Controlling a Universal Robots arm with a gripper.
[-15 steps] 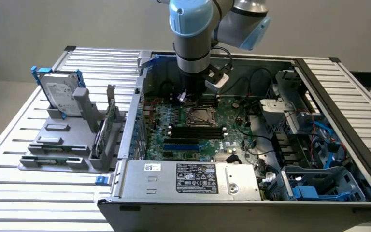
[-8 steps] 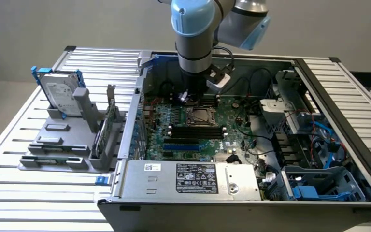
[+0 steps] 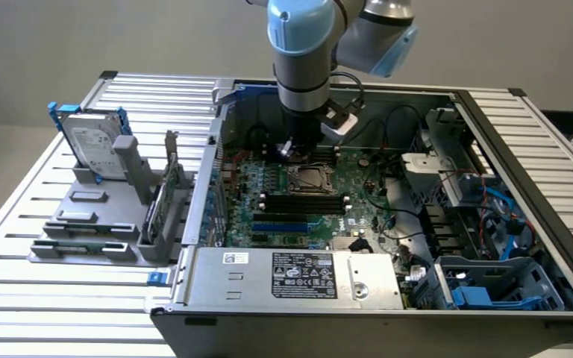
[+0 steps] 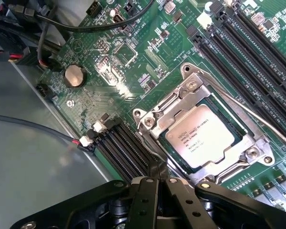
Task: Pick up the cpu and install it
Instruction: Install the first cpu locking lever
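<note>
Observe that the cpu [image 4: 203, 138] already sits inside the socket [image 4: 155, 121] on the motherboard. The hand [image 4: 158, 172] is clenched, grasping nothing, just beside the socket; you cannot tell whether the frame is latched

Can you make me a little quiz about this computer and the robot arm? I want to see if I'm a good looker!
1. True or false: the cpu lies in the socket, with its pale metal top facing up.
2. Pick one. The fingers of the gripper are: A) spread wide apart, B) shut together with nothing between them, C) squeezing a red cable.
3. In a few words: what silver thing with a blue bracket stands upright in the grey holder at the exterior view's left, outside the case?

Key
1. True.
2. B.
3. The hard drive.
</note>
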